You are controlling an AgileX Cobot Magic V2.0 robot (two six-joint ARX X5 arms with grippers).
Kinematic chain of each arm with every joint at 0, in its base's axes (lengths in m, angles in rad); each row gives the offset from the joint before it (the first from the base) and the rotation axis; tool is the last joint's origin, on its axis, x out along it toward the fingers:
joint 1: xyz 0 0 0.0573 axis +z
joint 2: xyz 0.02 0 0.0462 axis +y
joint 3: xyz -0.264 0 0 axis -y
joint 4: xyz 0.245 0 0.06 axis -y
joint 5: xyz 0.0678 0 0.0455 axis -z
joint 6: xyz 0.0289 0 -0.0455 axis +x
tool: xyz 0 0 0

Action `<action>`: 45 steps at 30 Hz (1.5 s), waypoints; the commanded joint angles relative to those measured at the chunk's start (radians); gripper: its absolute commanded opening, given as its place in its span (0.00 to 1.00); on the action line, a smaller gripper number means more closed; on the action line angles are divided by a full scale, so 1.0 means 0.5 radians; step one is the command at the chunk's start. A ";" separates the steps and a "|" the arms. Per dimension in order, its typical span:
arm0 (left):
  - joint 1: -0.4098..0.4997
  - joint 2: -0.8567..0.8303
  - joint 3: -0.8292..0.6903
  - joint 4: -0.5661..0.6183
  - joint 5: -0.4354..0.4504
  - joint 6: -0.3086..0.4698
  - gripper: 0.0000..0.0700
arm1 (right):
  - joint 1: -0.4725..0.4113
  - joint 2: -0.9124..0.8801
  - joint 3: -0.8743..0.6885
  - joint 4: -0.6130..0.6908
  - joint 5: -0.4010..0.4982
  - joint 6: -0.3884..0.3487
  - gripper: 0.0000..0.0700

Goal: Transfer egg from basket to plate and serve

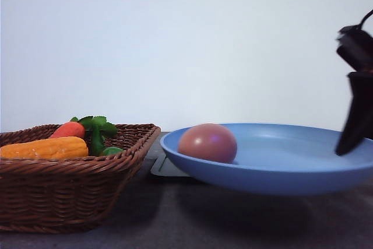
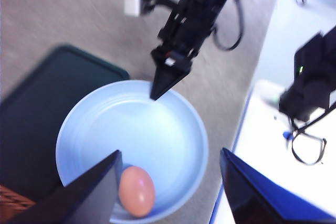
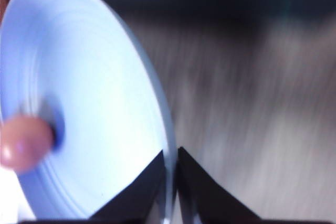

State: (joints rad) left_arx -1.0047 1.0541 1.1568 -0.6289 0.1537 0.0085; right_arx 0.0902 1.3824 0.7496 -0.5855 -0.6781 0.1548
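Wicker basket (image 1: 70, 185) sits closest to the front camera, just beside the light blue plate (image 1: 291, 173). Inside the basket lie a corn cob (image 1: 44, 148), a carrot (image 1: 69, 129) with green leaves, and something green that I cannot identify.

On the plate rests the pinkish-brown egg (image 1: 208, 143), near the rim on the basket side, so the transfer looks done and serving is what remains. The plate appears lifted clear of the table, partly over a dark tray (image 2: 42, 114).

At the plate's rim farthest from the basket, the right gripper (image 3: 171, 182) is pinching the edge between its closed fingers. Above the plate, the left gripper (image 2: 170, 179) hangs spread wide and empty.
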 commanded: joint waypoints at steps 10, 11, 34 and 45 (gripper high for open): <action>-0.019 -0.469 0.041 -0.205 -0.317 -0.048 0.54 | -0.071 0.640 0.548 0.277 -0.025 0.163 0.00; -0.019 -0.495 0.041 -0.216 -0.329 -0.052 0.54 | -0.071 0.691 0.598 0.279 -0.021 0.165 0.00; -0.019 -0.557 0.041 -0.254 -0.368 -0.092 0.54 | -0.085 0.972 0.878 0.317 0.068 0.200 0.28; -0.018 -0.381 0.041 -0.111 -0.587 0.005 0.54 | -0.239 0.942 1.253 -0.174 0.049 0.078 0.28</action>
State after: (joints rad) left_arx -1.0046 0.8503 1.1584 -0.6982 -0.1263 -0.0130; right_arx -0.0248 1.8509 1.3479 -0.6622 -0.6586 0.2248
